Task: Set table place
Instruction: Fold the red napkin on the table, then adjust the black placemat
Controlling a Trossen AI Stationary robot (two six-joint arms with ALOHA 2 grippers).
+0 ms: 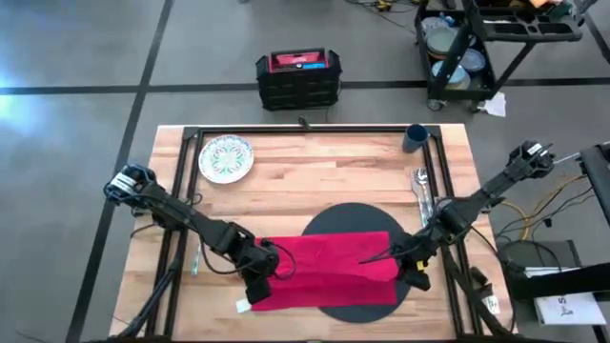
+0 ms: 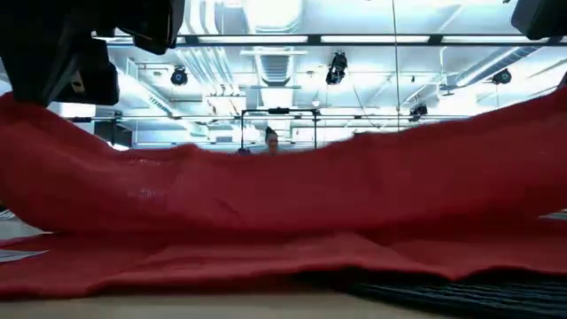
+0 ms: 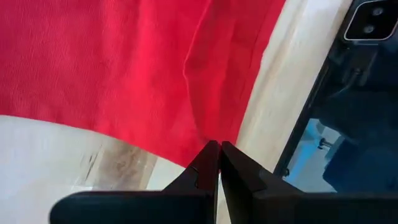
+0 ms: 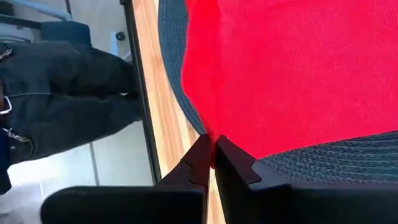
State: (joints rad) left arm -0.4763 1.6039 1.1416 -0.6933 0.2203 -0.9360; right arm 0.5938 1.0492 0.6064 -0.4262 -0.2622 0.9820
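Two sets of my fingers pinch the red napkin (image 1: 329, 270): my left fingers (image 3: 219, 155) are closed on its near left corner, my right fingers (image 4: 213, 148) closed on its near right corner. Between them the cloth sags over the dark mat (image 1: 355, 307) on the table (image 1: 315, 171).

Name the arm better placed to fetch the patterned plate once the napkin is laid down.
Left, probably. The plate sits at the table's far left corner, on the left arm's side. Both the left gripper and right gripper are shut on the napkin.
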